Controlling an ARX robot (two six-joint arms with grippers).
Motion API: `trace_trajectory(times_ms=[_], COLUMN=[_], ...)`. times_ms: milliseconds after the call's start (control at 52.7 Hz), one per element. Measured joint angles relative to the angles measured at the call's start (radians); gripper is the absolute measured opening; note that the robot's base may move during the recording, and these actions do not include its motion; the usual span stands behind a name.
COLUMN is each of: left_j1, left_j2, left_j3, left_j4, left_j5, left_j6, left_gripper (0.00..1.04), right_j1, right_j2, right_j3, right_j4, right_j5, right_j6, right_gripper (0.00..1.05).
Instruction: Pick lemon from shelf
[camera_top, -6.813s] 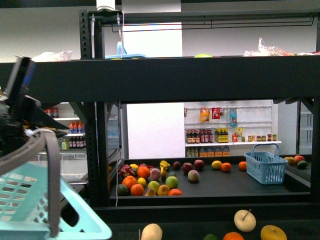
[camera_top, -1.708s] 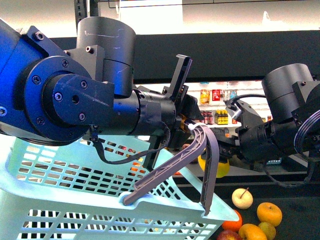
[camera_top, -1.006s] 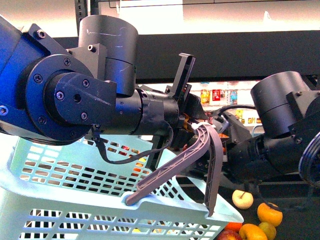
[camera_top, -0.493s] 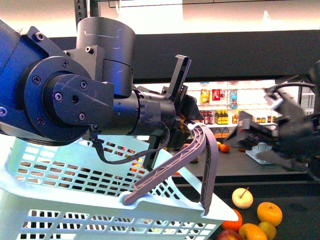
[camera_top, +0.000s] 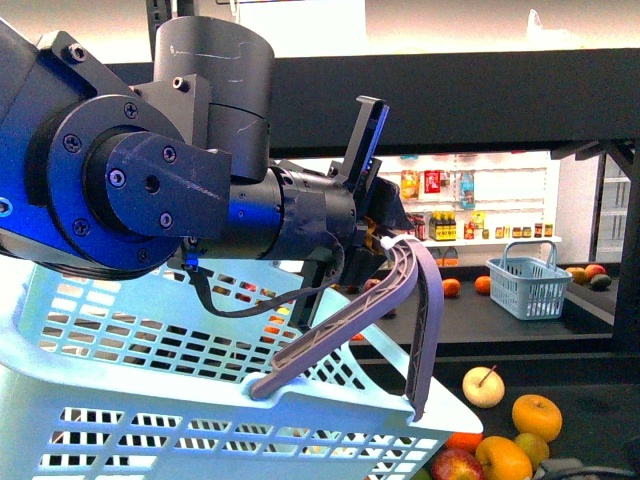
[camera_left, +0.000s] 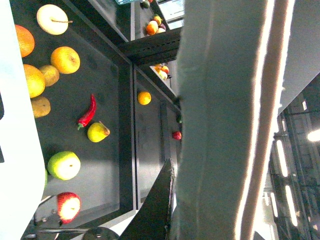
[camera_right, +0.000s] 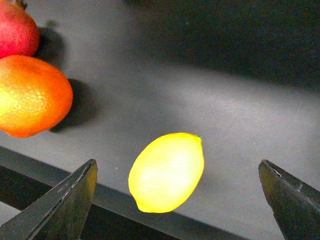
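- One smooth oval lemon (camera_right: 167, 172) lay on the matte shelf (camera_right: 250, 100) before the right end effector's (camera_right: 177, 162) spread fingers (camera_right: 65, 200).
- Left end effector (camera_top: 383, 243) clamped a curved grey handle (camera_top: 420, 300); apple (camera_top: 484, 386) at its 5 o'clock.

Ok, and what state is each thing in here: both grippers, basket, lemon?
basket: held up by its handle.
left gripper: shut on the handle.
right gripper: open.
lemon: lying on the shelf, between the open fingers, ungripped.
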Motion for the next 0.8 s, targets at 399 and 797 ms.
trace_trajectory(times_ms=[399, 797], left_j1=[0.0, 0.0], left_j2=[0.0, 0.0], left_j3=[0.0, 0.0], left_j4=[0.0, 0.0], left_j5=[-0.001, 0.0], left_j6=[0.0, 0.0], left_gripper=[0.06, 0.06], right_j1=[0.077, 0.085], right_j2=[0.192, 0.286], right_j3=[0.167, 0.203], right_j4=[-0.021, -0.027], right_j5=[0.081, 0.113], right_j6=[-0.002, -0.026], right_gripper=[0.97, 0.97])
